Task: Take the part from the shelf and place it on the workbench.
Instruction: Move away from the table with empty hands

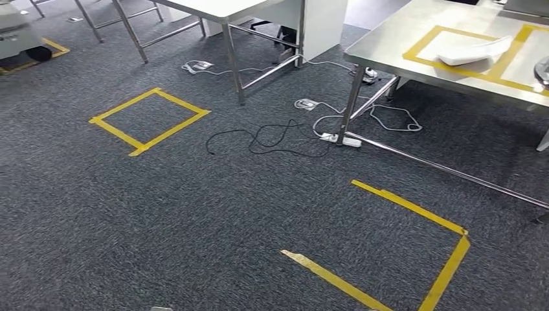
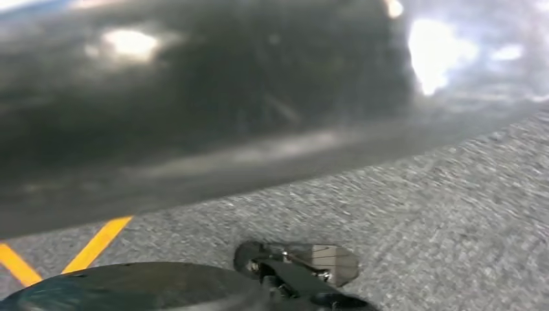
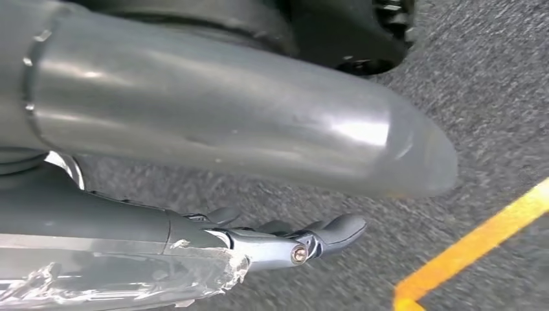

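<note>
A white flat part (image 1: 472, 52) lies on the steel workbench (image 1: 401, 45) at the far right, inside a frame of yellow tape (image 1: 424, 42). My right hand (image 3: 285, 243) hangs beside my body above the grey carpet, its dark fingers (image 3: 336, 230) stretched out and apart with nothing in them. The thick grey thumb (image 3: 246, 116) lies across that view. A small piece of my left hand (image 2: 304, 265) shows low over the carpet, blurred, and how its fingers lie is unclear.
Two yellow tape squares mark the carpet, one at mid left (image 1: 150, 120) and one near right (image 1: 414, 259). Black and white cables (image 1: 272, 137) and a power strip (image 1: 341, 139) lie by the workbench leg (image 1: 349, 103). A white table (image 1: 226, 13) stands behind.
</note>
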Robot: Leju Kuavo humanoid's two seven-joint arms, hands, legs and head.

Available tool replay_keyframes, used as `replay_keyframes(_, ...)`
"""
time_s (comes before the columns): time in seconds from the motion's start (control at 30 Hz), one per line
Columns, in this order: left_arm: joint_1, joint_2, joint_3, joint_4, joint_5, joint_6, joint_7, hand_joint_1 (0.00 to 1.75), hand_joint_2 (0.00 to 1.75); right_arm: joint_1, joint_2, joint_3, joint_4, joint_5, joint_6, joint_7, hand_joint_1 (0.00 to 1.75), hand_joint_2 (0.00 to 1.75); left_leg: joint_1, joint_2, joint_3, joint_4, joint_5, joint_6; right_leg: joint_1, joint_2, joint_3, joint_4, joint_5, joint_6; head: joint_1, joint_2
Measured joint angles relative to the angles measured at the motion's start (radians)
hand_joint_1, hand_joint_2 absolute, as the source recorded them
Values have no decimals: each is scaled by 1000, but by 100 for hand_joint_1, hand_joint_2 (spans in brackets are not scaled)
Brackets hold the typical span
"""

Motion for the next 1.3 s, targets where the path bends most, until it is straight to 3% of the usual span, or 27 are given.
replay_keyframes(0.03,-1,0,0,0,0,0,0,0,0,1,0,0,0,0,0,0,0,0,0,35,-26,55,-33,-3,0,-19,1,-1,0,-4,-4,0)
replay_keyframes(0.1,-2,0,0,0,-2,-1,0,0,0,5,0,1,0,1,0,2,0,0,3,70,-89,188,-95,-11,3,-56,-1,-1,-1,-7,-8,0)
replay_keyframes(0.13,-1,-1,0,0,-5,-2,0,0,0,7,0,1,0,1,0,3,0,0,4,75,-104,225,-105,-13,4,-74,-2,-1,-2,-7,-8,0)
replay_keyframes(0.17,2,-1,0,-1,-8,-3,0,0,0,7,0,1,0,2,-1,4,0,0,5,79,-101,226,-96,-14,5,-89,-3,-1,-2,-7,-8,0)
replay_keyframes(0.23,5,-1,0,-2,-14,-3,0,0,0,6,1,1,0,3,-1,4,0,0,5,98,-35,120,-38,-11,6,-116,0,-1,-4,-3,-8,0)
replay_keyframes(0.27,5,-1,0,-4,-17,-3,0,0,0,5,2,1,0,3,-1,4,0,0,2,124,8,47,-15,-8,9,-127,2,0,-7,1,-9,0)
replay_keyframes(0.3,4,-2,0,-6,-20,-3,0,0,0,5,2,2,0,4,-1,4,0,0,-1,144,42,-11,-1,-2,12,-138,3,1,-10,6,-8,0)
replay_keyframes(0.37,4,-6,0,-9,-24,-4,0,0,0,4,3,2,0,6,0,4,0,0,-7,163,66,-56,-2,12,17,-157,7,2,-16,17,-6,0)
replay_keyframes(0.43,9,-9,1,-11,-25,-5,0,0,0,0,4,4,0,9,0,5,0,0,-7,139,64,-58,1,27,14,-169,15,3,-22,28,-5,0)
replay_keyframes(0.5,13,-12,3,-15,-25,-7,1,0,0,-2,4,7,0,15,2,6,0,0,-4,117,62,-61,8,40,10,-130,0,47,-57,39,-1,0)
replay_keyframes(0.57,11,-15,3,-21,-28,-8,2,0,0,-1,4,7,0,19,3,7,0,0,-3,94,57,-62,13,48,7,-72,-59,173,-125,44,4,0)
replay_keyframes(0.6,11,-16,4,-23,-30,-9,2,0,0,0,4,8,0,21,4,7,0,0,-4,81,55,-62,14,50,7,-59,-95,244,-154,44,5,0)
replay_keyframes(0.63,11,-17,5,-25,-32,-10,3,0,0,1,4,8,0,21,4,8,0,0,-5,67,54,-61,15,51,7,-53,-122,294,-165,43,6,0)
replay_keyframes(0.67,12,-17,7,-25,-32,-10,3,0,0,2,4,8,0,22,4,8,0,0,-7,53,54,-61,15,51,7,-50,-132,306,-156,42,7,0)
replay_keyframes(0.7,13,-17,10,-26,-33,-11,4,0,0,2,4,8,0,22,4,8,0,0,-7,39,55,-61,15,51,7,-46,-123,276,-126,39,7,0)
replay_keyframes(0.73,13,-17,12,-27,-33,-11,4,0,0,1,4,8,0,23,4,7,0,0,-8,25,58,-60,15,51,7,-37,-97,213,-82,35,7,0)
replay_keyframes(0.8,11,-20,18,-28,-34,-12,4,0,0,1,4,10,0,24,5,6,0,0,-9,-1,58,-59,15,48,5,8,-39,76,-20,25,7,0)
replay_keyframes(0.87,10,-22,23,-31,-34,-14,4,0,0,0,4,13,0,25,6,4,0,0,-7,-22,50,-56,18,36,6,34,-11,18,-11,20,7,0)
replay_keyframes(0.93,12,-24,27,-33,-37,-14,2,0,0,-2,4,16,0,25,6,3,0,0,-3,-39,40,-55,21,23,6,16,-4,8,-10,14,7,0)
replay_keyframes(1.0,14,-24,31,-35,-46,-16,-1,0,0,-2,5,17,0,27,6,1,0,0,-4,-8,24,-24,1,12,3,-9,2,-3,-3,4,3,0)
replay_keyframes(1.07,12,-24,35,-36,-55,-19,-3,0,0,0,5,18,0,28,7,0,0,0,-4,48,-29,84,-60,3,4,-42,7,-8,-3,-4,-3,0)
replay_keyframes(1.13,11,-24,40,-37,-60,-21,-4,0,0,2,5,18,0,29,7,0,0,0,1,71,-90,207,-109,-5,6,-75,8,-8,-7,-7,-5,0)
replay_keyframes(1.17,12,-24,43,-37,-61,-21,-4,0,0,3,5,18,0,29,7,0,0,0,4,76,-101,230,-108,-8,6,-90,8,-7,-9,-6,-6,0)
replay_keyframes(1.2,14,-24,46,-38,-61,-21,-4,0,0,2,5,19,0,29,7,0,0,0,7,80,-91,211,-87,-10,6,-103,8,-6,-11,-5,-6,0)
replay_keyframes(1.23,15,-23,49,-39,-62,-21,-4,0,0,2,6,20,0,30,7,0,0,0,9,89,-61,157,-54,-12,5,-116,8,-5,-14,-1,-6,0)
replay_keyframes(1.3,14,-24,51,-41,-62,-21,-4,0,0,1,6,21,0,30,7,0,0,0,9,133,15,23,-3,-10,9,-138,15,0,-24,9,-7,0)
